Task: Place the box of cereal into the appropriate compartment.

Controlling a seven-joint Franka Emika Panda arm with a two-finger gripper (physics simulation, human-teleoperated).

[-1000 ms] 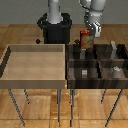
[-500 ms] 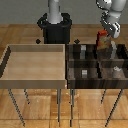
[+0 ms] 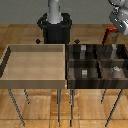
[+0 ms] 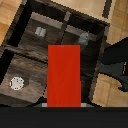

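Red-orange box of cereal (image 4: 64,75) hangs pinched in the claw (image 3: 111,35) above the dark bin's (image 3: 95,62) far corner at the exterior view's right; judgement: centre it over the tall-grey-block compartment (image 3: 120,53), then lower straight.

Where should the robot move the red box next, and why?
Probably keep carrying the box a bit further, then lower it. The gripper holds the box above the dark bin's far edge at the exterior view's right, not down inside any section. The wrist view shows the box hanging over the bin's dividers, so it likely needs centring over one section before release.
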